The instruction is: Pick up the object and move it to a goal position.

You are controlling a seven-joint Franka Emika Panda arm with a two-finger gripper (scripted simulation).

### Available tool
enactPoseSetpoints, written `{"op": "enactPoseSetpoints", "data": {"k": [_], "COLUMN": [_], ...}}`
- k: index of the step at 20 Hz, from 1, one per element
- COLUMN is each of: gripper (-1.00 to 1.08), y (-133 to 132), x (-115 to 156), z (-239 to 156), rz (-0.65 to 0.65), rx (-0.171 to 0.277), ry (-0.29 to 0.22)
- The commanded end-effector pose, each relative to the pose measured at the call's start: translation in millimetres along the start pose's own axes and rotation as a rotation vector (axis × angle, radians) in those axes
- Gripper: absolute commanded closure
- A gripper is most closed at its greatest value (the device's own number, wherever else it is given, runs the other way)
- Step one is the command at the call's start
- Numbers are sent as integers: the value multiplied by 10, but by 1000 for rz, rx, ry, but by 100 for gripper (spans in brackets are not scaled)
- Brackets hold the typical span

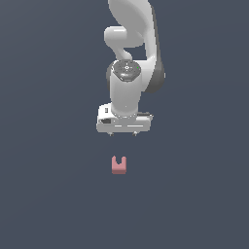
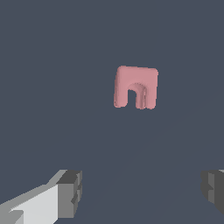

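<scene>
The object (image 1: pixel 118 165) is a small pink-red U-shaped block lying on the dark grey floor, its notch facing the arm in the exterior view. It also shows in the wrist view (image 2: pixel 136 87), with the notch turned toward the fingers. My white gripper (image 1: pixel 122 133) hangs above the floor, apart from the block, which is nearer the camera in the exterior view. The jaws stand wide apart and hold nothing. In the wrist view my gripper (image 2: pixel 142 192) shows two grey fingertips (image 2: pixel 70 192) with a wide gap between them.
The dark grey floor (image 1: pixel 48 194) spreads flat all around. The white arm (image 1: pixel 131 58) rises behind the gripper in the exterior view. No other objects show.
</scene>
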State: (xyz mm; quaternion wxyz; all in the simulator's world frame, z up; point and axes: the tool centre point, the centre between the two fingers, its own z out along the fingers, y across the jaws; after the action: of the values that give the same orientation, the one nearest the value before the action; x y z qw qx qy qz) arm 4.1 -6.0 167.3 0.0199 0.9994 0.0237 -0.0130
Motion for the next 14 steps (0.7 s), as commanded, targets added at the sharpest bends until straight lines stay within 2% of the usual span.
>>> {"op": "enactPoseSetpoints", "data": {"k": [1,14], "gripper": [-92,-92], "y": [13,142], "x": [65,640], "z": [46,531], "rz": [4,45], "rx": [2,28], "ry": [1,18]}}
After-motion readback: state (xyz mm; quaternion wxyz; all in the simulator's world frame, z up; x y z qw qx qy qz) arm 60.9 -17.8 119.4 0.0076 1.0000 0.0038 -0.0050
